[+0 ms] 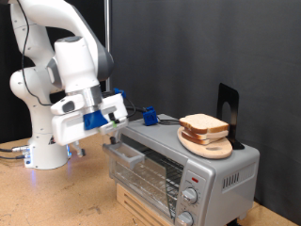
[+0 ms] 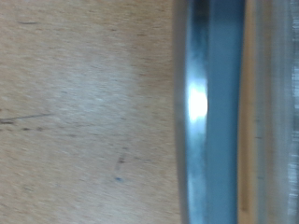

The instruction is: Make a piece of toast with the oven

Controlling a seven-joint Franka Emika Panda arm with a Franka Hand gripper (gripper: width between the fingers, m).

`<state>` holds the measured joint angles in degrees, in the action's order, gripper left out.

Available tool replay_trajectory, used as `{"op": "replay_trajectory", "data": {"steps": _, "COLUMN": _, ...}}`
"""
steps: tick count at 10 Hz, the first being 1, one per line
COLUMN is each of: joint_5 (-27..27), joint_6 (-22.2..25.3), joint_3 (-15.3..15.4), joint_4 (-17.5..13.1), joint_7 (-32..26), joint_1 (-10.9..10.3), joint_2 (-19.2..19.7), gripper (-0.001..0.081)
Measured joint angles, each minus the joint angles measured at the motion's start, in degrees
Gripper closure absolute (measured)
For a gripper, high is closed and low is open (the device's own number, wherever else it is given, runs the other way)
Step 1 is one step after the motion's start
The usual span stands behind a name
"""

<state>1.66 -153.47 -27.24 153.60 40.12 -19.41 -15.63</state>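
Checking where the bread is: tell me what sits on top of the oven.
On the oven lies a round wooden board carrying a stack of bread slices. A black stand rises behind. The board's underside contact is hidden.

We see the exterior view evenly and softly lit against a dark backdrop, slightly grainy, with a pale sheen on the oven (image 1: 188,151) top. The wrist view is badly blurred — a white glare streak burns on a metal edge (image 2: 198,112) beside the desk (image 2: 84,112).

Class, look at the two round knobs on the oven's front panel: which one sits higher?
The upper knob on the oven, just under the red mark; the other knob sits below it at the picture's bottom edge.
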Motion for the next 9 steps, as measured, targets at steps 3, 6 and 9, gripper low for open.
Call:
{"op": "replay_trajectory", "data": {"steps": 3, "joint_5": -0.6, "joint_6": -1.3, "joint_3": -2.1, "joint_4": -1.1, "joint_7": -1.9, "joint_1": 2.3, "joint_2": 4.5, "gripper": -0.0003}}
{"op": "replay_trajectory", "data": {"steps": 6, "joint_5": -0.8, "joint_6": -4.9, "joint_3": -3.6, "joint_4": -1.9, "joint_7": -3.5, "joint_1": 3.5, "joint_2": 9.9, "gripper": -0.0003}}
{"op": "replay_trajectory", "data": {"steps": 9, "joint_5": 2.2, "joint_6": -12.1, "joint_3": -3.8, "joint_4": -2.9, "joint_7": -3.5, "joint_1": 3.7, "joint_2": 17.3, "gripper": -0.0003}}
